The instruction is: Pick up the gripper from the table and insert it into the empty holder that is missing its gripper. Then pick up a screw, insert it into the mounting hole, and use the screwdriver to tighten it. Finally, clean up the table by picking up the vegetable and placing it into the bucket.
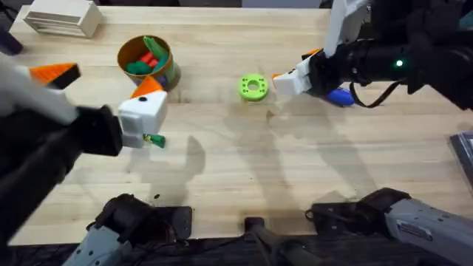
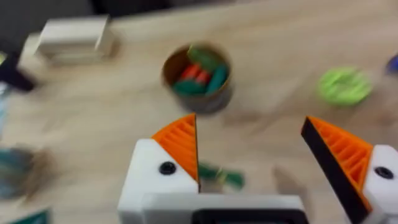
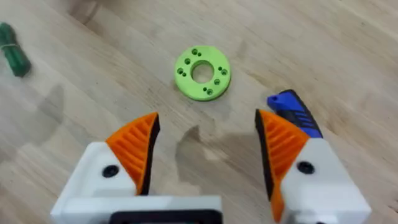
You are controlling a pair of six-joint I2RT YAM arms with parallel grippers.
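The dark green vegetable (image 1: 154, 140) lies on the table just below my left gripper (image 1: 102, 80), which hangs open above it; in the left wrist view the vegetable (image 2: 221, 176) sits beside one orange pad (image 2: 180, 143). The bucket (image 1: 148, 59) stands further back, holding red and green toy pieces. My right gripper (image 1: 295, 65) is open, well above the table next to the blue screwdriver (image 1: 340, 96), which lies by one orange pad (image 3: 280, 143). All the fingers in sight carry orange tips. The loose gripper, the empty holder and the screw are out of view.
A bright green ring (image 1: 253, 86) lies mid-table just in front of my right gripper (image 3: 208, 146). A white slatted box (image 1: 63, 18) sits at the far left corner. Bare wood stretches across the table's near half.
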